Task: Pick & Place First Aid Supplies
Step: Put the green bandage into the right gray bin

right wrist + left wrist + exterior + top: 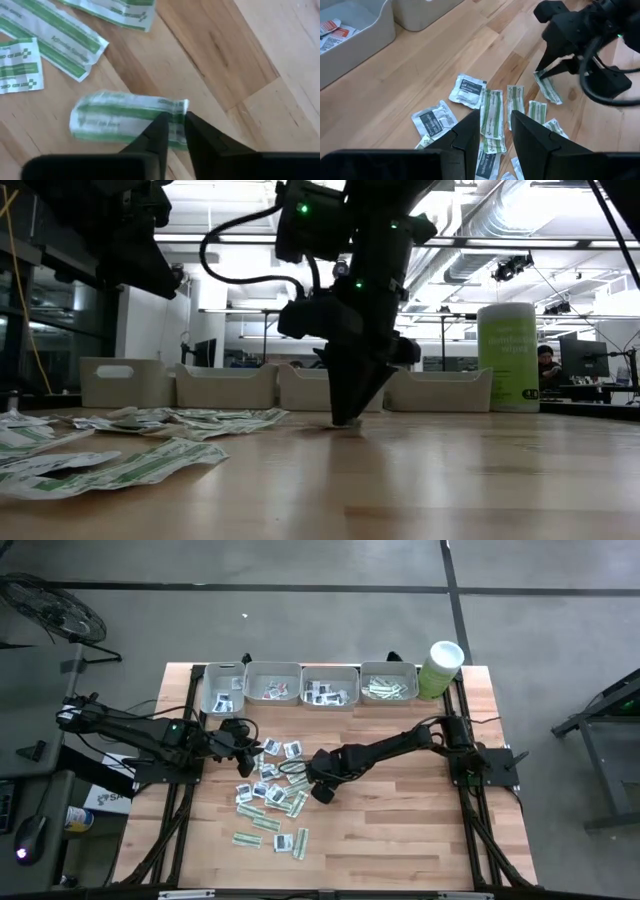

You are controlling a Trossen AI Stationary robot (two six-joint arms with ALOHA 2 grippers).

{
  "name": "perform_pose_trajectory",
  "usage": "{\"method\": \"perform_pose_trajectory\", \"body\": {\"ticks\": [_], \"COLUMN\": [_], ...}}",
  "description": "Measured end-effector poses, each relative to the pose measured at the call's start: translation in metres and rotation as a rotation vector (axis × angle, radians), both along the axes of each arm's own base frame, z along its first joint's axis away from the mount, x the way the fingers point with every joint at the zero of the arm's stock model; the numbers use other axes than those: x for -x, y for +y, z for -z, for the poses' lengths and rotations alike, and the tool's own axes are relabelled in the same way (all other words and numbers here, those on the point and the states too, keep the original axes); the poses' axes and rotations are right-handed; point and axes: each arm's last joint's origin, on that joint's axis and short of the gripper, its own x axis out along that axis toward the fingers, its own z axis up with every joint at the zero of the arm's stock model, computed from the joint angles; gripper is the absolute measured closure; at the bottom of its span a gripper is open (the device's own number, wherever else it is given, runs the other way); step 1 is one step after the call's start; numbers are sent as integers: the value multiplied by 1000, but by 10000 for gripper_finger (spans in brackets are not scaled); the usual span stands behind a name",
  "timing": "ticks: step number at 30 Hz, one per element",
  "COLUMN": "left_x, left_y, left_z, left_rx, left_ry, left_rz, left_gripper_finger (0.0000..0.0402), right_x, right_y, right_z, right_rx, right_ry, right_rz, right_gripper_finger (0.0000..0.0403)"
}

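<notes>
Sorting is sitting partway: some sachets are lying in the trays [272, 680], many more are lying on the table [400, 830] before them, where the right hand [172, 131] is clamping on a green strip [120, 119] while the left hand [495, 131] is hovering nearby, fingers apart.

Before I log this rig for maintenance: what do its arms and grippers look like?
Both arms are black, jointed, with black cables looped alongside and small green lights. The left gripper and right gripper each end in two dark, wedge-shaped fingers tapering to narrow tips.
</notes>
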Motion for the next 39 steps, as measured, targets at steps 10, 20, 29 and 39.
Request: {"method": "perform_pose_trajectory", "body": {"ticks": [10,20,29,39], "left_x": [0,0,0,0], "left_y": [0,0,0,1], "left_z": [0,0,0,0], "left_rx": [-1,-3,-11,-9], "left_ry": [1,4,2,-1], "left_rz": [-1,-2,-12,-19], "left_gripper_finger": [291,291,291,291], "right_x": [5,47,93,123], "right_y": [-20,-73,-139,-213], "right_z": [-19,-94,-146,-152], "right_rx": [-146,-136,-42,144], "right_ry": [24,84,88,152], "right_rz": [-29,-72,-189,-385], "right_gripper_finger": [401,402,402,403]}}
